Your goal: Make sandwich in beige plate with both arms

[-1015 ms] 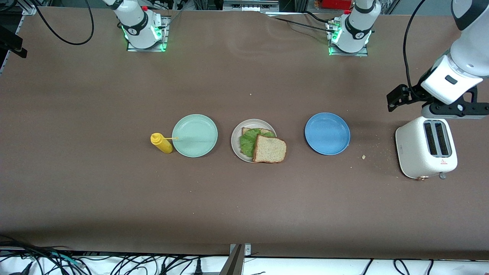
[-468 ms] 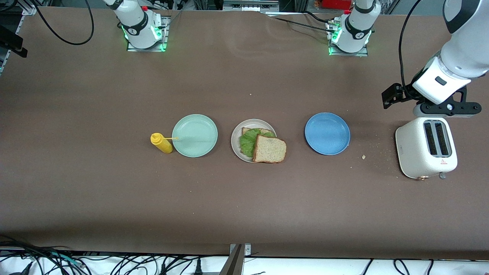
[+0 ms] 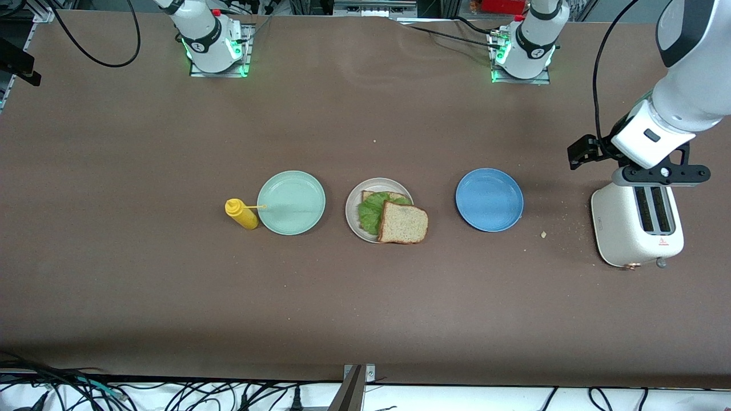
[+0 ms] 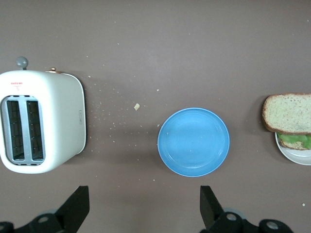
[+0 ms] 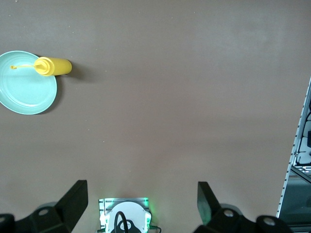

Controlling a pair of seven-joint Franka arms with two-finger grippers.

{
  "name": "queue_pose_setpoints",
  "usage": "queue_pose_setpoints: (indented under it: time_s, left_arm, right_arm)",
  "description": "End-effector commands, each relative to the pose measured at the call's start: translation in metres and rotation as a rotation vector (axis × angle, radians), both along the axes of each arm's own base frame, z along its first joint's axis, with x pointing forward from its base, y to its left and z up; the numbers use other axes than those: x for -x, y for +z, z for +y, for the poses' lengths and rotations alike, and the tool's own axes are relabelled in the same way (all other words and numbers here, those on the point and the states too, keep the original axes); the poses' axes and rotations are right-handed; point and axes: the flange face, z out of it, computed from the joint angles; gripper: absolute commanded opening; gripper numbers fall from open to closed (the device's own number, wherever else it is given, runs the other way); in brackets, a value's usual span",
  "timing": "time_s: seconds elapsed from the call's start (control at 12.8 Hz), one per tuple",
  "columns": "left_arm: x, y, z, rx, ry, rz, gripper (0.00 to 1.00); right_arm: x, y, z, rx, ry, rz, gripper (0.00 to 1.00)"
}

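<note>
Sandwich [image 3: 393, 217]: sits on the beige plate [image 3: 353, 212], mid-table between the mint-green plate [image 3: 290, 202] and the blue plate [image 3: 489, 200]. 2 bread slices with lettuce [image 3: 371, 211] between; top slice [image 3: 403, 222] is skewed toward the front camera and overhangs the rim.
Step in hand: assembly looks finished; judged as the closing stage, with arms clear of the food.
Left gripper [image 4: 142, 216]: high over the table by the toaster [image 3: 637, 225], fingers spread wide, nothing held.
Right gripper [image 5: 141, 213]: only partly seen in the front view; wrist view shows it high over the right arm's end of the table, above its own base, fingers wide apart, empty. This arm waits.
Mustard bottle [image 3: 241, 213]: standing beside the mint-green plate, untouched.
Next move: probably none beyond parking both arms; if tidying is wanted, squaring the top slice calls for a light nudge, not a pinch.
Risk: overhanging slice could slip off the lettuce.
</note>
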Motion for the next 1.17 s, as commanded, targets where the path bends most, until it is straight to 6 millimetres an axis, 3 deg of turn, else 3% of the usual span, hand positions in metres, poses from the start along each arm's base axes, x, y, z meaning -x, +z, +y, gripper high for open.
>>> queue_pose_setpoints:
  time_s: [0.0, 0.55, 0.78, 0.94, 1.09]
  left_arm:
    - [0.005, 0.025, 0.015, 0.013, 0.018, -0.043, 1.0]
    - [0.002, 0.021, 0.008, 0.009, 0.004, -0.046, 1.0]
    - [-0.008, 0.006, 0.001, -0.02, -0.01, -0.053, 1.0]
    - [-0.009, 0.006, -0.001, -0.021, -0.011, -0.055, 1.0]
    - [-0.007, 0.008, 0.001, -0.02, -0.006, -0.052, 1.0]
  right_arm:
    - [0.004, 0.007, 0.0, 0.015, 0.005, 0.002, 1.0]
    - [0.003, 0.007, -0.001, 0.019, 0.002, -0.001, 1.0]
    - [-0.002, 0.005, -0.004, 0.002, -0.002, -0.015, 1.0]
    - [-0.008, 0.009, -0.001, 0.049, -0.011, -0.064, 1.0]
    - [-0.018, 0.005, 0.019, 0.102, -0.128, -0.097, 1.0]
